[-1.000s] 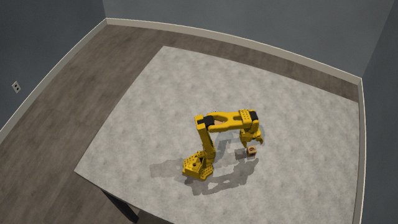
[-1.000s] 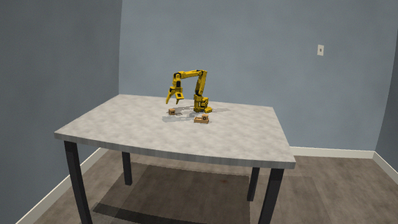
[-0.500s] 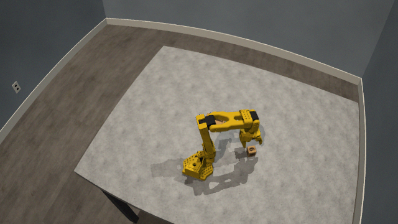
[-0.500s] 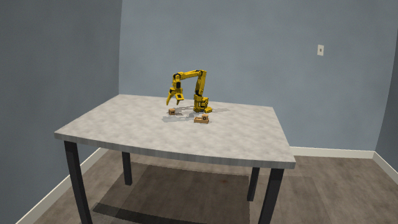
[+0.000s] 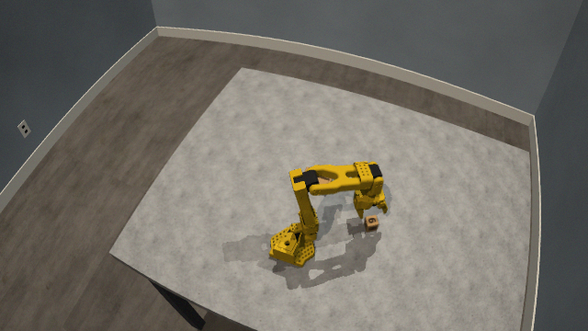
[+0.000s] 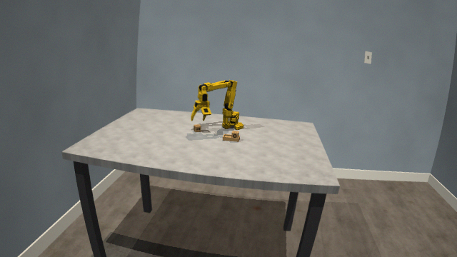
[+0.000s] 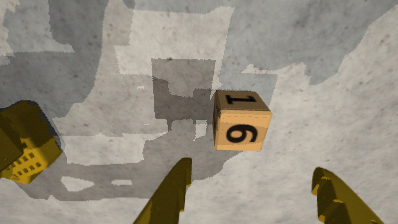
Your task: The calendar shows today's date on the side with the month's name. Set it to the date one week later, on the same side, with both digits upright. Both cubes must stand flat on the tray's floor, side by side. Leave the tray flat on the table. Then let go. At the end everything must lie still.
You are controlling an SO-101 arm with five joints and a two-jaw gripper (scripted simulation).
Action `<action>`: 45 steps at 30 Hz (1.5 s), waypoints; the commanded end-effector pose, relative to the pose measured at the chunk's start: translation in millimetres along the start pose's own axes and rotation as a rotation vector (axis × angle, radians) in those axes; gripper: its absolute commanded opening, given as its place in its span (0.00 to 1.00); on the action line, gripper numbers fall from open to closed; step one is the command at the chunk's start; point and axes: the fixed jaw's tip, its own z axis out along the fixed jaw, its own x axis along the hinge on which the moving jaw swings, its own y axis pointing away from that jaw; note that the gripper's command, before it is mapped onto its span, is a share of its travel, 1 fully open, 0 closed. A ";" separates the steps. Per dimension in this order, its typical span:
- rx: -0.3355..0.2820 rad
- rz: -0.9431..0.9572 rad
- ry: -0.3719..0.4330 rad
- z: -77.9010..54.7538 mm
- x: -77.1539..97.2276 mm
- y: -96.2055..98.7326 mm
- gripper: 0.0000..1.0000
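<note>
A wooden number cube (image 5: 372, 222) lies alone on the table, apart from the tray. In the wrist view the cube (image 7: 241, 121) shows a 6 or 9 on the face toward me and a 1 on its far side. My gripper (image 5: 372, 211) hangs a little above this cube, pointing down, open and empty; it also shows in the wrist view (image 7: 252, 175) and in the exterior view (image 6: 198, 116). The cube (image 6: 197, 128) sits just below the fingertips. The wooden tray (image 6: 231, 137) stands near my base and holds the other cube (image 6: 235, 134), which shows a 0.
My yellow base (image 5: 292, 245) stands left of the loose cube. In the top view my arm hides most of the tray. The table edge (image 6: 200, 176) is far from both cubes.
</note>
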 end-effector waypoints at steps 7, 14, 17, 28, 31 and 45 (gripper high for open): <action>0.027 0.001 -0.003 1.1 -2.2 -4.3 0.35; 0.027 0.001 -0.003 7.1 -2.3 -5.0 0.35; 0.027 0.001 -0.003 11.6 -2.3 -5.3 0.35; 0.027 0.001 -0.003 29.0 -2.3 -5.3 0.35; 0.027 0.001 -0.003 30.3 -2.3 -5.2 0.35; 0.027 0.001 -0.003 37.2 -2.3 -4.5 0.35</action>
